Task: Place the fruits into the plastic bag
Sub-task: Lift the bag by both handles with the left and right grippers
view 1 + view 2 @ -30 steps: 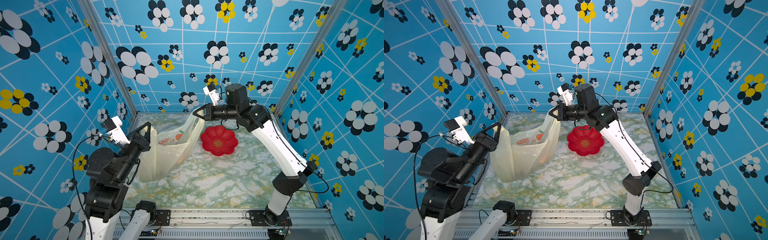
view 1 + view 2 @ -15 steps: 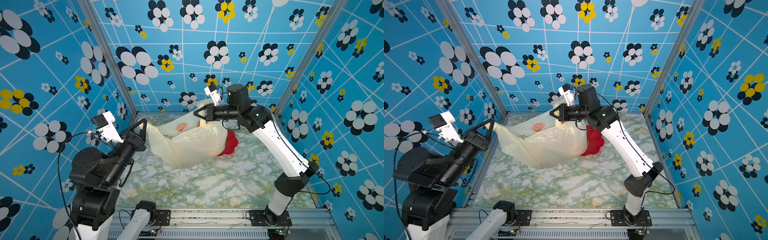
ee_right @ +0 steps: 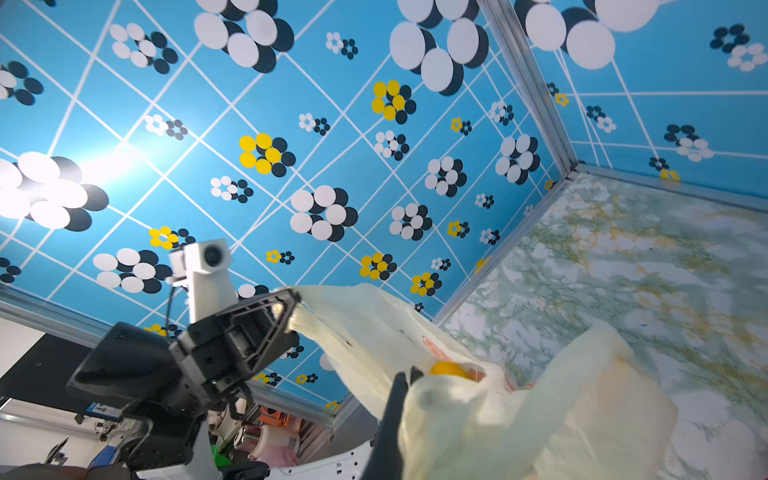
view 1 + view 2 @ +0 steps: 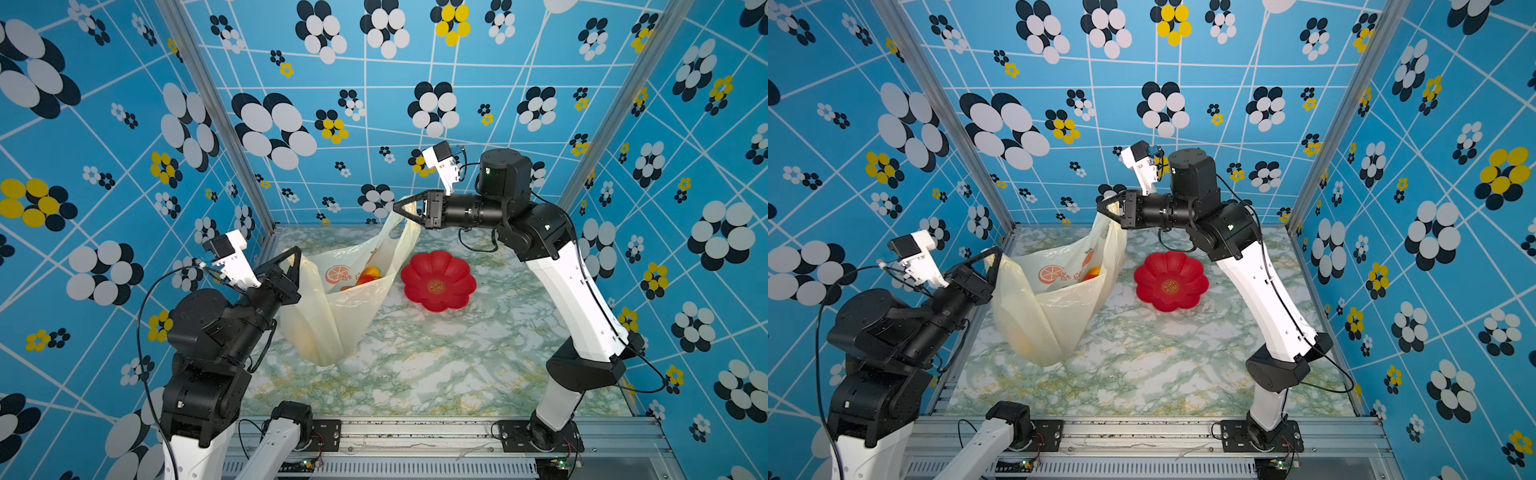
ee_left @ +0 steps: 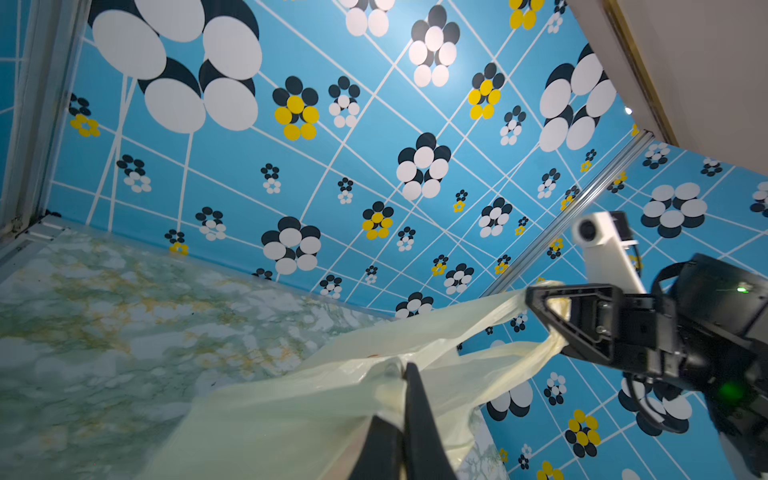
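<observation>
Claws both clamp handles: left gripper (image 4: 296,252) and right gripper (image 4: 398,206) hold the plastic bag (image 4: 332,316) with fruits (image 4: 365,275) above the desk (image 4: 436,365)

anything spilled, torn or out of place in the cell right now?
Nothing stands out. The plastic bag hangs between the left gripper and right gripper, each shut on a handle, with fruits showing inside. The red flower-shaped plate sits empty and flat on the table. No spill or tear visible.

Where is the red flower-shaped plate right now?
In both top views the red plate lies flat on the marbled table, right of centre toward the back, just right of the hanging plastic bag and below the right tool.
</observation>
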